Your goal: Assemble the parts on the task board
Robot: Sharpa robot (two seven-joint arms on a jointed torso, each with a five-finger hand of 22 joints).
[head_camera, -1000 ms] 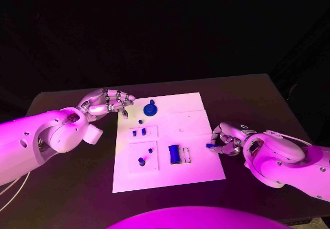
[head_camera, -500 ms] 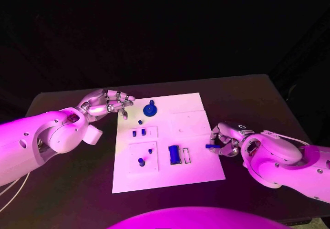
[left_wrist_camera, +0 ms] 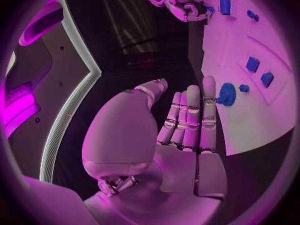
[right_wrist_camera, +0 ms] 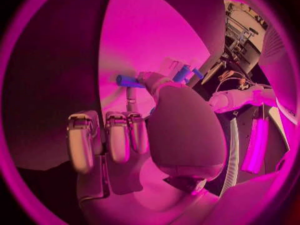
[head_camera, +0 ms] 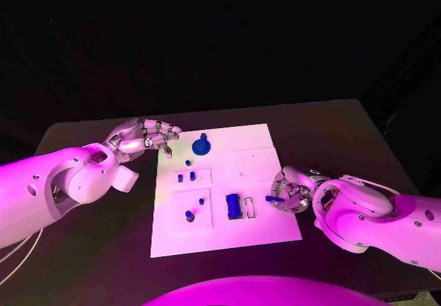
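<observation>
Right hand (head_camera: 292, 194) over the right edge of the task board (head_camera: 259, 141), pinching a small blue peg (head_camera: 273, 199). Left hand (head_camera: 143, 138) at the far left corner, fingers apart, holding nothing. Round blue part (head_camera: 201, 146) just beside it.

The white task board (head_camera: 260, 141) lies flat mid-table. A round blue part (head_camera: 201, 147) sits near its far edge; two small blue pieces (head_camera: 185, 178) stand in a recessed panel, a blue block (head_camera: 233, 206) nearer. One small blue peg (head_camera: 273, 199) (pinched in the right hand (head_camera: 290, 194)) hangs over the board's right edge.
</observation>
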